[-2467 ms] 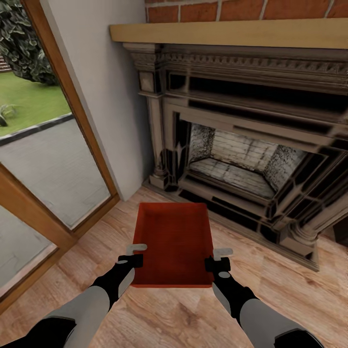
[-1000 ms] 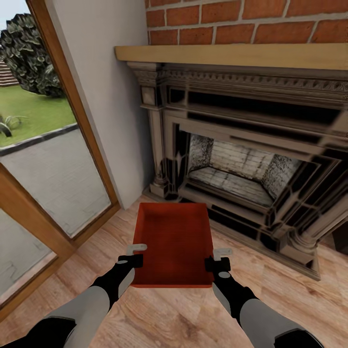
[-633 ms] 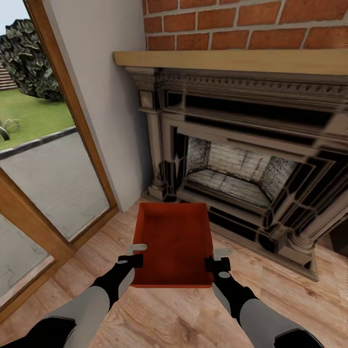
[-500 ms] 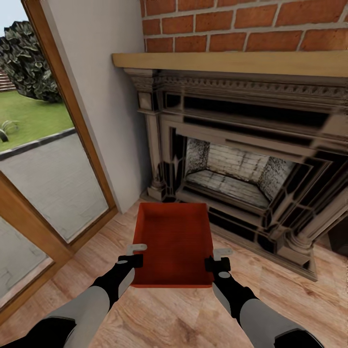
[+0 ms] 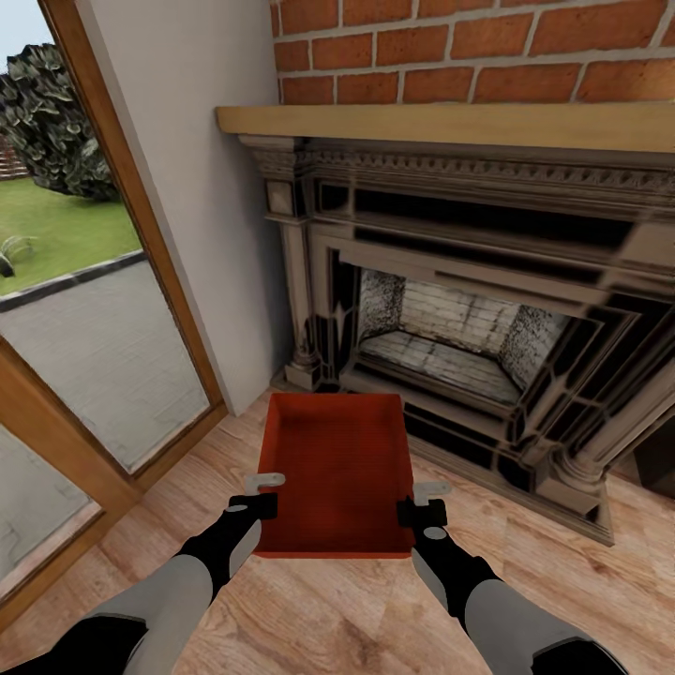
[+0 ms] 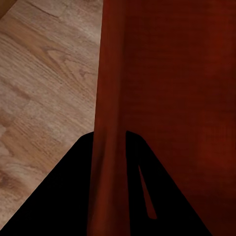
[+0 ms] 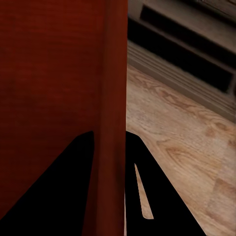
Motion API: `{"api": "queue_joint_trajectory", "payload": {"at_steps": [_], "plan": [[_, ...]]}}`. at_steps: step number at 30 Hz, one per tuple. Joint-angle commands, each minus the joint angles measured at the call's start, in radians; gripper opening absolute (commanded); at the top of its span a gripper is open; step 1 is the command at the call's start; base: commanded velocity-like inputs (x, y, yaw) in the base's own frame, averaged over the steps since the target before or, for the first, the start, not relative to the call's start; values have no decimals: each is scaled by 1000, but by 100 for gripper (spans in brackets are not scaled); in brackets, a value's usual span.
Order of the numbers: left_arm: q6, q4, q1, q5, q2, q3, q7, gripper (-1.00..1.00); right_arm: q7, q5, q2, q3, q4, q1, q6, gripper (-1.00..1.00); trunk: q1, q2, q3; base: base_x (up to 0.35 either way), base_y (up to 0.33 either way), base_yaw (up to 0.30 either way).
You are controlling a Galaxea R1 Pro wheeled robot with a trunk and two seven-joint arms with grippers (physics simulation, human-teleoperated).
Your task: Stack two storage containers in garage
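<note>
While both arms reach forward from the robot, one red-orange storage container [image 5: 337, 469] hangs between them above the pale wood plank floor [image 5: 319, 609], short of the fireplace [image 5: 487, 309]. The left gripper [image 5: 264, 494] is clamped on the container's left wall near its near corner; in the left wrist view the thin red wall [image 6: 109, 123] runs straight down between the two dark fingers [image 6: 73, 196], with the bin's inside on one side and floor planks [image 6: 44, 88] on the other. The right gripper [image 5: 422, 502] is clamped the same way on the right wall, and in the right wrist view that wall [image 7: 114, 108] passes between its fingers [image 7: 64, 196], with the wood floor [image 7: 182, 137] and the dark base of the fireplace [image 7: 196, 54] beyond it. The container is open at the top, looks empty, and sits level, its far end pointing at the hearth.

Directly ahead, the fireplace blocks the way: a dark carved surround with a pale brick firebox [image 5: 450, 328], a light wooden mantel shelf [image 5: 450, 122] above it, and red brick [image 5: 469, 47] above the shelf. To the left of the fireplace a plain white wall [image 5: 206, 187] juts out, and left of that stands a tall glass door in a wooden frame [image 5: 141, 234], through which paving, grass and a dark bush [image 5: 56, 112] can be seen outdoors.
</note>
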Motion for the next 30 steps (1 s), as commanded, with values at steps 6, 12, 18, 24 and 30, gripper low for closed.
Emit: {"api": "queue_joint_trajectory", "payload": {"at_steps": [6,12,18,24,30], "plan": [[6,-2,0,14,19,21,7,-100,-5,5,-1,-11,-2,-1,-3,-100,0,0,-1,0,0,0],[6,-2,0,14,19,21,7,-100,-5,5,-2,-11,-2,-1,-3,-100,0,0,-1,0,0,0],[7,-2,0,14,19,21,7,-100,-5,4,-1,-11,-2,-1,0,-100,0,0,3,0,0,-7],[7,-2,0,14,19,21,7,-100,-5,4,0,-11,-2,-1,0,-100,0,0,11,0,0,-72],[7,-2,0,14,20,21,7,-100,-4,4,0,-11,-2,-1,1,-100,0,0,20,0,0,-101]]}}
